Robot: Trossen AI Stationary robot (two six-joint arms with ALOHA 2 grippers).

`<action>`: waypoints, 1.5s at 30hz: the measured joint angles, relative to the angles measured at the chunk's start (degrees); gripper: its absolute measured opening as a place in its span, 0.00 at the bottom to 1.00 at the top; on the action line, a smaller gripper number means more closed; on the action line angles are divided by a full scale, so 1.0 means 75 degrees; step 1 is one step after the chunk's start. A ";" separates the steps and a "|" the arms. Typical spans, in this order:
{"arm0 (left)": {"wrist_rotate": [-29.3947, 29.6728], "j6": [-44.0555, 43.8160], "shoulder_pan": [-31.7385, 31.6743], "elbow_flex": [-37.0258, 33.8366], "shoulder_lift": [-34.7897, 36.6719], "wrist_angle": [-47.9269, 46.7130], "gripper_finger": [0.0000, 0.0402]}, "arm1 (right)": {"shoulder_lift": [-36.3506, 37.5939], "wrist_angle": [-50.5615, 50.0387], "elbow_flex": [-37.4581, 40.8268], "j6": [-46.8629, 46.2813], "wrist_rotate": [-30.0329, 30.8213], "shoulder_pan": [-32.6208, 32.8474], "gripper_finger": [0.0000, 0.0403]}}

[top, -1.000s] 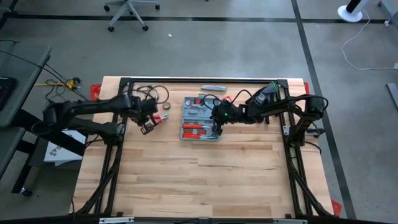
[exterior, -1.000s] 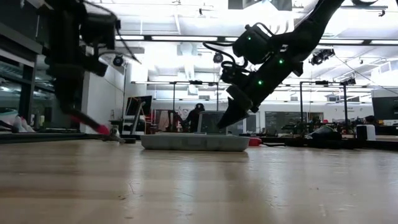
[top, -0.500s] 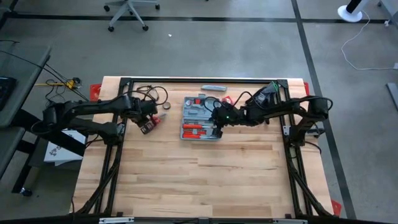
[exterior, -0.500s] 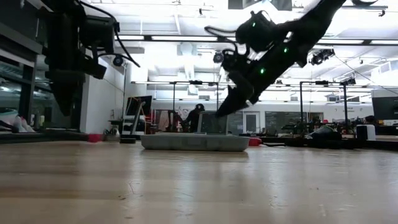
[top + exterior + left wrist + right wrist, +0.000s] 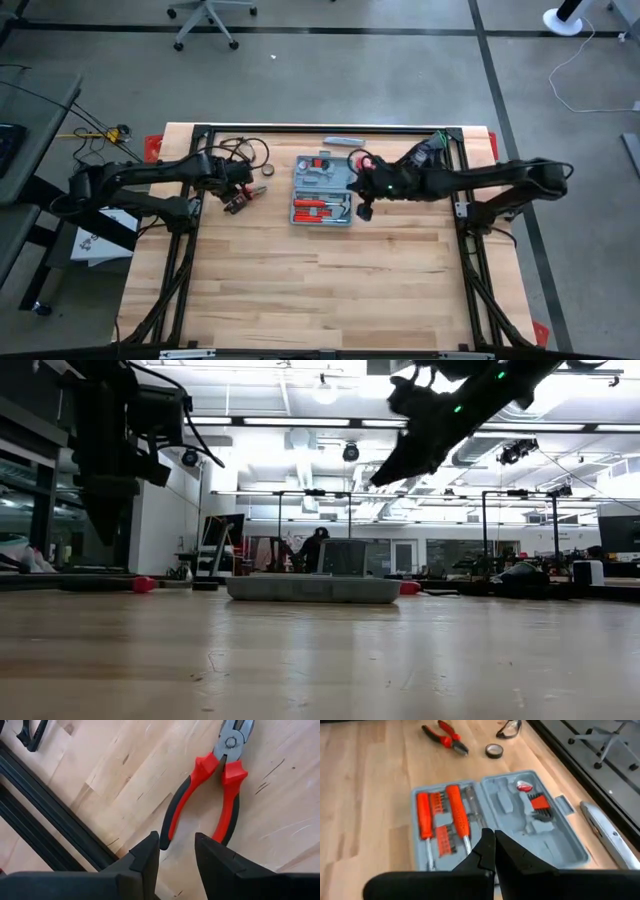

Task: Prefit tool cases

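Note:
The blue-grey tool case (image 5: 322, 190) (image 5: 313, 589) lies open and flat on the table. Its moulded halves (image 5: 520, 810) hold red-handled screwdrivers, bits and hex keys. My right gripper (image 5: 364, 212) (image 5: 375, 482) (image 5: 493, 840) is shut and hangs high above the middle of the case's right edge, touching nothing. Red-and-black pliers (image 5: 256, 190) (image 5: 210, 795) (image 5: 143, 584) lie flat on the table left of the case. My left gripper (image 5: 235, 205) (image 5: 176, 845) is open above the ends of the pliers' handles, clear of them.
A tape roll (image 5: 493, 751) and safety glasses (image 5: 510, 727) lie at the far left of the case. A slim grey bar (image 5: 343, 141) (image 5: 605, 827) rests by the far edge. The black frame rail (image 5: 55, 820) runs beside the left gripper. The near half of the table is bare wood.
The pliers hung slanting below my left gripper a second ago. They now lie on the table, and the gripper stays above them. My right gripper has risen from just over the case to well above it, drifting slightly toward the table's right.

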State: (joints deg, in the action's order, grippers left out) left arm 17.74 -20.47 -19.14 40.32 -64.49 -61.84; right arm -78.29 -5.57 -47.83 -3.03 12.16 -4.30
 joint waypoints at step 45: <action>-0.2091 0.4041 0.0677 0.1335 -0.4279 0.7096 0.29 | 0.0663 0.1869 0.2620 -0.2261 0.0892 0.0571 0.00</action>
State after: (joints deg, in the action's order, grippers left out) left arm 2.05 9.84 -14.06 50.33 -96.58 -8.62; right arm -73.32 8.45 -28.18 -19.99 18.85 -0.02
